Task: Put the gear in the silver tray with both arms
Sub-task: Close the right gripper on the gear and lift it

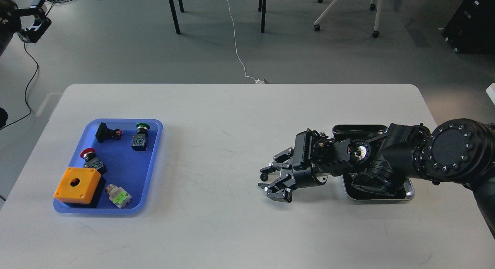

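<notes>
The right end effector (276, 184) hangs empty, fingers apart, left of the silver tray (410, 195) on the right of the worktop. The gear sits in the blue tray (154, 160), far left. Reaching comes next. The left end effector (33, 27): state unclear.

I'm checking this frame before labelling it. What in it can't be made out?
Head view only:
- Silver tray: the right arm covers most of its bottom, so whether anything lies inside is hidden.
- Left gripper: small and dark at the top-left corner, its arm cut off by the edge; open or shut cannot be told.
- Black part in the blue tray: too small to identify.
</notes>
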Robot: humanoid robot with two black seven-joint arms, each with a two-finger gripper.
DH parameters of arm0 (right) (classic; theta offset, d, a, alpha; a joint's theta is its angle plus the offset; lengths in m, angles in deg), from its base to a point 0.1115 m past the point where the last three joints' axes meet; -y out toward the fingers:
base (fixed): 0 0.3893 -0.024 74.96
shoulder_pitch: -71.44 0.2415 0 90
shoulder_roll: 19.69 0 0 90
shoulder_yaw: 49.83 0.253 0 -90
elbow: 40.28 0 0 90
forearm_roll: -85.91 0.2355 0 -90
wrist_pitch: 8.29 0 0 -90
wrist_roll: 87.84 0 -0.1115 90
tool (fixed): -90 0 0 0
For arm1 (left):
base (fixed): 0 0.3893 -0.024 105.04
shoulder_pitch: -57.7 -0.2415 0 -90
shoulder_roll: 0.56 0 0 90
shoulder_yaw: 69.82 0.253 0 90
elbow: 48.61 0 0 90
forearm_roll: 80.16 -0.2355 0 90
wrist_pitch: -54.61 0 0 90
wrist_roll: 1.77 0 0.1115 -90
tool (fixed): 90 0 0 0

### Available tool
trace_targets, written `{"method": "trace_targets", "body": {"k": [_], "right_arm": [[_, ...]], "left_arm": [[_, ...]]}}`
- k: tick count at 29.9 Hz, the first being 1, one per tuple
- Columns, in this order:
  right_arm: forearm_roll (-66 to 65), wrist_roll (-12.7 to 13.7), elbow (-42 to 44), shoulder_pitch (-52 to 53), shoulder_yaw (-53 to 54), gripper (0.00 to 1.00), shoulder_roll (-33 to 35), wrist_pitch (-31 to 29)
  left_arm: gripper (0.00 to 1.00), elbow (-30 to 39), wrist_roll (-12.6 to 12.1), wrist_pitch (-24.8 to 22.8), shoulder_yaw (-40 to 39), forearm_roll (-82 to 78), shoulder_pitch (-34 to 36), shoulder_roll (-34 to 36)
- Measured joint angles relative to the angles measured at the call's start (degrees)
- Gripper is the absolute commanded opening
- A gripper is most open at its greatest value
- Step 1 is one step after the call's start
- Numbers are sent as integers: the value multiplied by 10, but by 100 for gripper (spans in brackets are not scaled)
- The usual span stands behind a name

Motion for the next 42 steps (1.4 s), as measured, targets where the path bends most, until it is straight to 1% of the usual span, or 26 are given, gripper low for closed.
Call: {"method": "trace_targets", "body": {"k": [5, 9, 17, 22, 35, 42], "right_arm": [[0, 0, -7, 3, 0, 43, 0, 2], [0, -1, -9, 7, 1, 38, 0, 3], [0, -1, -9, 9, 1, 25, 0, 3], [0, -1, -9, 10, 0, 19, 0, 3], [0, 0, -11, 26, 2, 17, 0, 3], [2, -1, -46, 62, 11, 17, 0, 7]], "left_arm": [[98, 0, 0, -1, 0, 0, 0, 0], [98, 0, 0, -1, 0, 0, 0, 3], [98, 0, 0, -1, 0, 0, 0, 4], [98, 0, 0, -1, 0, 0, 0, 5], [98, 0, 0, -2, 0, 0, 0, 15], [98, 0, 0, -3, 0, 0, 0, 19]]}}
